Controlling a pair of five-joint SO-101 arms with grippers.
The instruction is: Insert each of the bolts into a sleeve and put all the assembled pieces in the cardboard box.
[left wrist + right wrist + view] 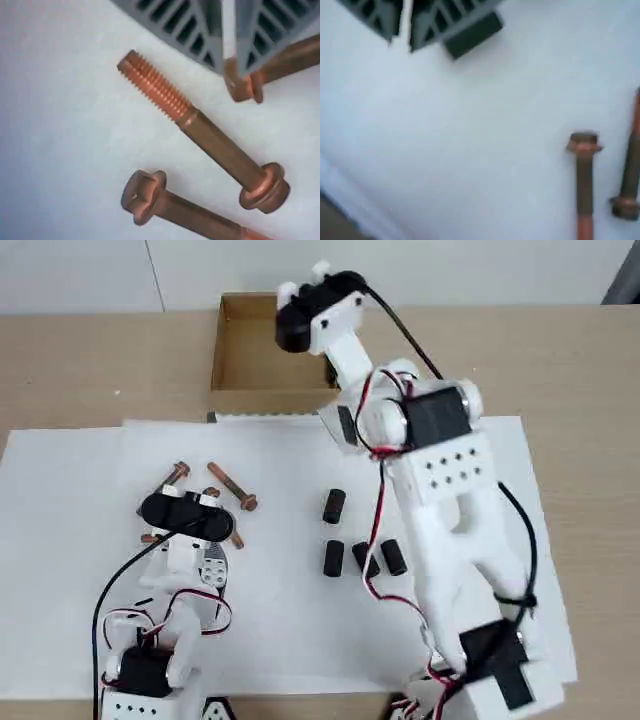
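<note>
The left gripper (230,72) hangs low over the loose bolts (231,487), which lie at about 10 o'clock on the white paper (80,540). Its fingers (200,30) sit close together with just a slit between them, clamped on nothing. Their tips are right at the head of one bolt (245,87).

The right gripper (400,42) is out toward 12 o'clock, at the paper's far edge by the cardboard box (232,350). Its fingers are likewise drawn together. A black sleeve (472,35) lies just beside one of them; whether they touch cannot be told.

Four sleeves (333,505) lie on the paper at 3 o'clock from the bolts. Three form a row, and the fourth sits at 12 o'clock from the row's end nearest the bolts.
</note>
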